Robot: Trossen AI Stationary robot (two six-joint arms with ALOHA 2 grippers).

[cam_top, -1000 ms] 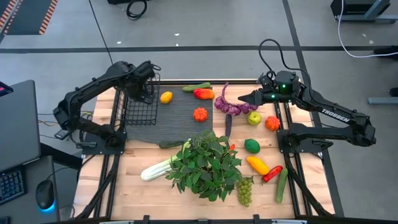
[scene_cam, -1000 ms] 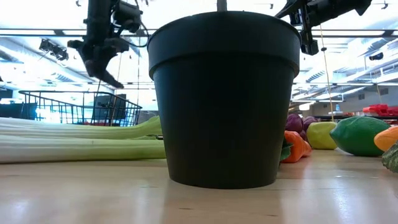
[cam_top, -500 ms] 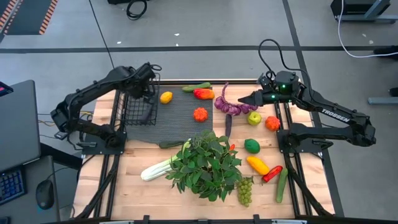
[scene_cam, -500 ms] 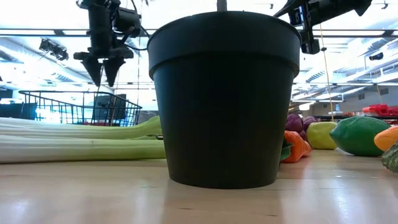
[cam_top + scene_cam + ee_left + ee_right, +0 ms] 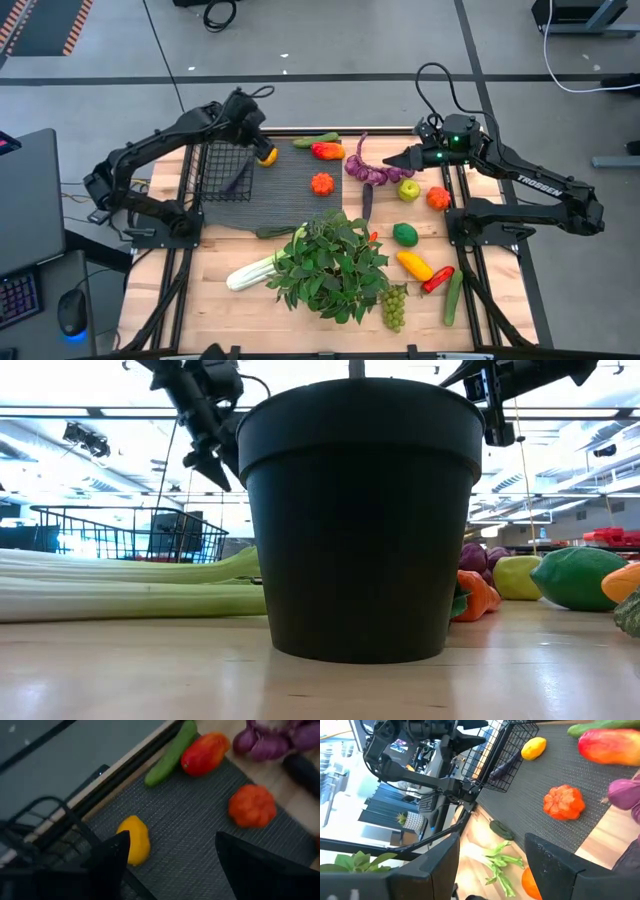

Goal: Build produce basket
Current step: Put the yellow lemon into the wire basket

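Observation:
The black wire basket (image 5: 212,178) stands on the left end of a dark ribbed mat (image 5: 295,195), with a dark purple vegetable (image 5: 238,180) lying inside. A yellow lemon (image 5: 267,156) lies on the mat just right of the basket. My left gripper (image 5: 260,145) hangs open above the lemon, slanting down, and touches nothing; the left wrist view shows the lemon (image 5: 135,840) beside one finger. My right gripper (image 5: 388,158) hangs open in the air over the purple bulb string (image 5: 368,170). More produce lies on the mat and on the wood at the right.
A bushy potted plant (image 5: 330,262) stands mid-table; its black pot (image 5: 360,510) fills the low view. Celery (image 5: 250,272) lies to its left. A red pepper (image 5: 327,151), a cucumber (image 5: 316,140) and an orange fruit (image 5: 321,183) lie on the mat. Lime (image 5: 404,234), peppers and grapes (image 5: 395,305) lie at the right.
My left gripper has opened over the basket, then swung out toward the table's right and far edge and tipped from pointing straight down to slanting over the lemon. The dark purple vegetable now shows lying in the basket. The right arm has kept still.

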